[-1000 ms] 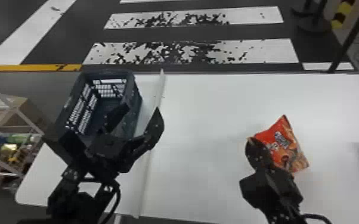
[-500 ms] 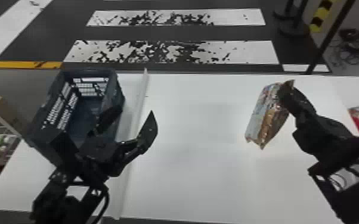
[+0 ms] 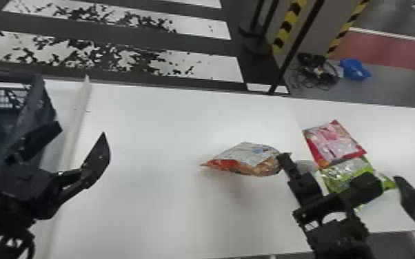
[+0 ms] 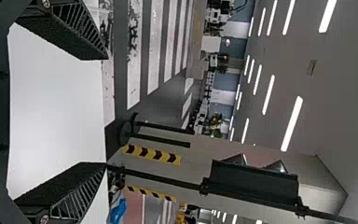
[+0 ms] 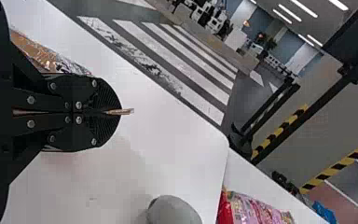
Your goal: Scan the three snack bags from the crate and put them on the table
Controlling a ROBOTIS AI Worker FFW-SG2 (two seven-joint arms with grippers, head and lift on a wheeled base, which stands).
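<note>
Between the long white strip [image 3: 78,117] and orange-and-silver foil bag [image 3: 244,160], the white tabletop [image 3: 155,137] offers passage; rightward, a red-and-pink pouch [image 3: 334,141] and shiny green pouch [image 3: 341,172] obstruct.

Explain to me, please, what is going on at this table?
The robot's right gripper is shut on the edge of an orange snack bag, which seems to be held a little above the white table. A red bag and a green bag lie together on the right side. The left gripper is open beside the dark crate, holding nothing.
</note>
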